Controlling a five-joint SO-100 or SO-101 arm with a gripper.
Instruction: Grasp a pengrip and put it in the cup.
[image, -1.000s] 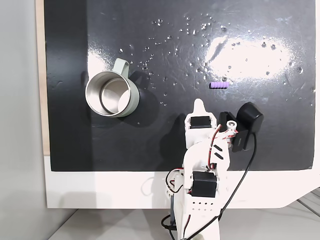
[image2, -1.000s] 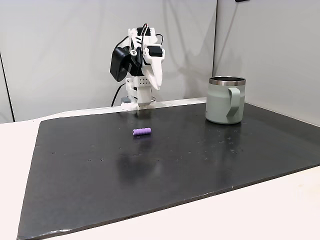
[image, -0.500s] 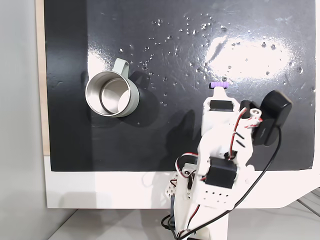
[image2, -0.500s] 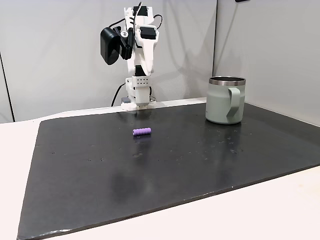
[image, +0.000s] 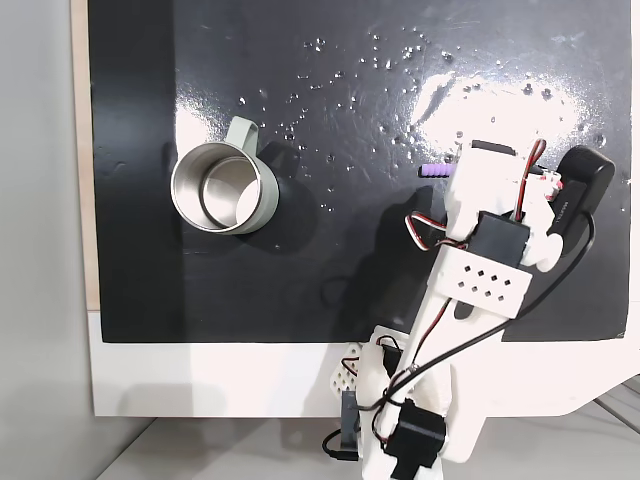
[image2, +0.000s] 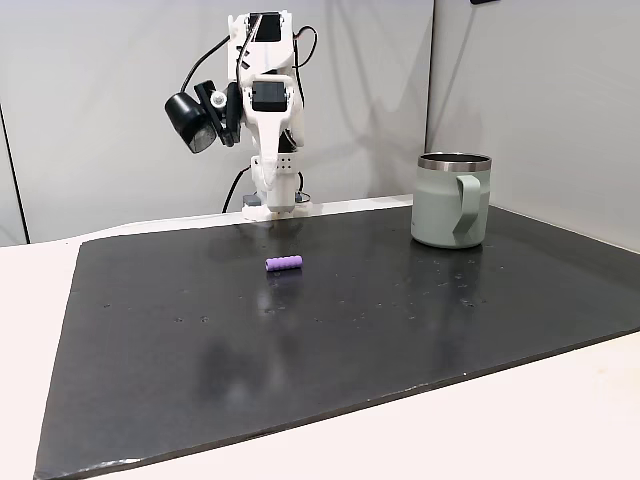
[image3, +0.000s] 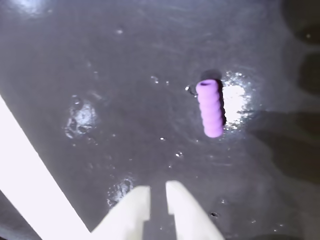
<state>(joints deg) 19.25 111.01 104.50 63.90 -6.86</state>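
Arm repositioned above the pengrip

Over the last second the arm has extended across the worktop (image2: 420, 330). In a fixed view from above, the arm body now covers the right end of the pengrip (image: 433, 171), which was fully exposed before. In a fixed view from the side, the claw (image2: 264, 186) now points downward behind the pengrip (image2: 284, 263), and the attached black camera (image2: 188, 121) has moved left and higher.

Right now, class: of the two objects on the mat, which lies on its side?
The pengrip, the small purple ribbed cylinder lying flat; the cup stands upright with its mouth open upward.
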